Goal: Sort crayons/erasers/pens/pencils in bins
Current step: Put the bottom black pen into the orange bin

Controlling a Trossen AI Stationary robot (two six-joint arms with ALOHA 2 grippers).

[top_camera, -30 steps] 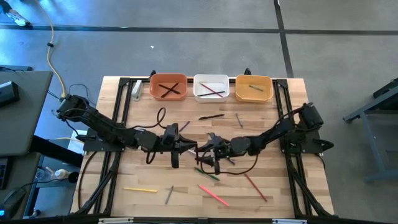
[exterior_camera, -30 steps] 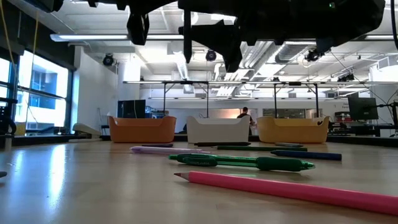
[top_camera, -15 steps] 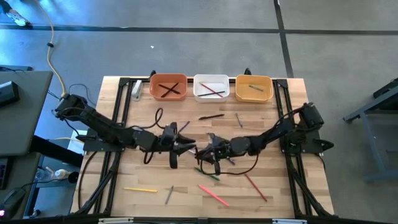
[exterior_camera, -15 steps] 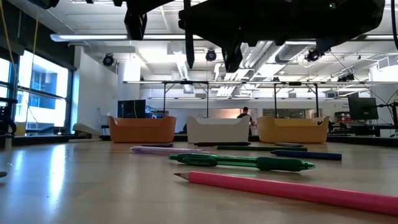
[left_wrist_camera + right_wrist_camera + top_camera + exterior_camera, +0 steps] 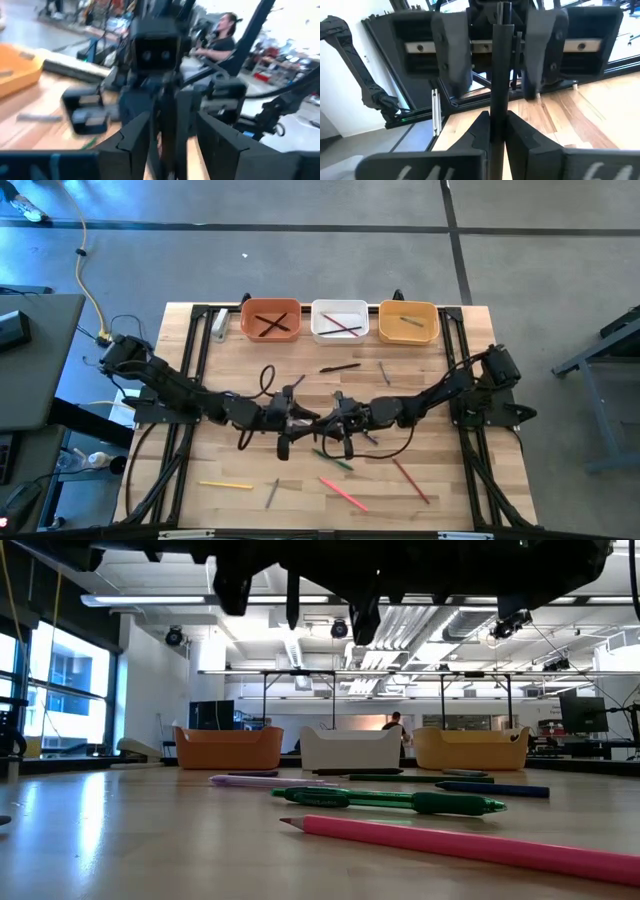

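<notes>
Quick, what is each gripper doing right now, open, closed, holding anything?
Left gripper: open, fingers spread either side of the dark stick, not clamping it.
Right gripper: closed on the dark stick.

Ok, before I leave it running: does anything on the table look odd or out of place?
Nothing spilled or damaged. One oddity: a dark stick is clamped in the shut right gripper, between the open fingers of the left gripper, above the table.
</notes>
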